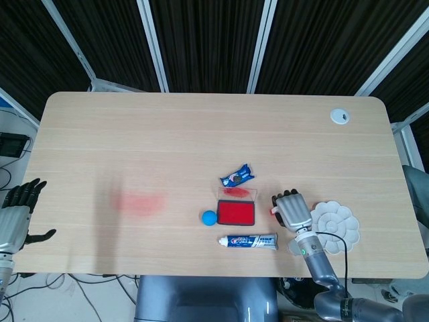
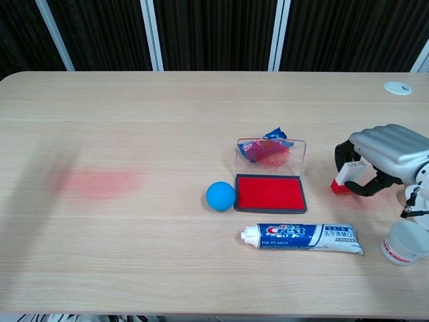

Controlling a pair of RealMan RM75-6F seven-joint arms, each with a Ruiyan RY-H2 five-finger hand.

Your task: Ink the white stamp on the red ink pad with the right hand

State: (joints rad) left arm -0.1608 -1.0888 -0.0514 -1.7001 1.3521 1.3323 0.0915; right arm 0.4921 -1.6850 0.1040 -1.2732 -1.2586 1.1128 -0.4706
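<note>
The white stamp (image 2: 345, 176) with a red base is gripped in my right hand (image 2: 381, 159), just right of the red ink pad (image 2: 270, 192), slightly above the table. From the head view the right hand (image 1: 293, 210) covers most of the stamp, only a red bit showing at its left. The ink pad (image 1: 235, 212) lies open with its clear lid (image 2: 271, 156) standing up behind it. My left hand (image 1: 16, 213) hangs off the table's left edge, fingers spread, holding nothing.
A blue ball (image 2: 220, 195) sits left of the pad, a toothpaste tube (image 2: 305, 237) in front of it, a blue snack wrapper (image 1: 236, 177) behind. A white flower-shaped palette (image 1: 334, 225) lies right of my right hand, a small cup in front of the hand. A red smear (image 2: 94, 181) marks the table's left part.
</note>
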